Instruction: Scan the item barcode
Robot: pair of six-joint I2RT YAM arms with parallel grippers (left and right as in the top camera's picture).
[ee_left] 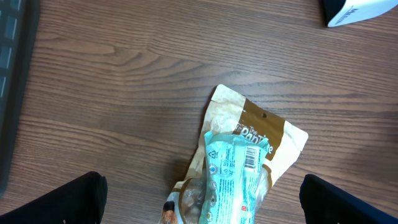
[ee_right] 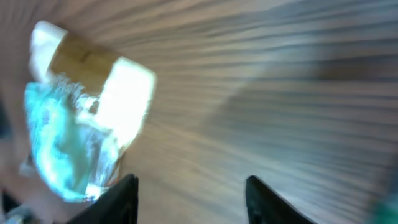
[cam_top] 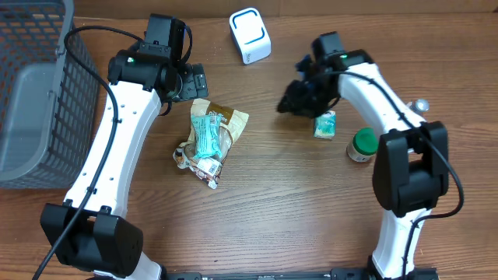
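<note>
Teal packet (cam_top: 207, 138) lies just ahead of left arm's (cam_top: 117, 128) wide jaws

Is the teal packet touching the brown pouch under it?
Touching. In the left wrist view the teal packet lies directly on the brown pouch and overlaps its lower part, with no gap visible.

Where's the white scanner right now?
Overhead view: the white scanner sits top centre, up and right of the teal packet and left of the small green box.
</note>
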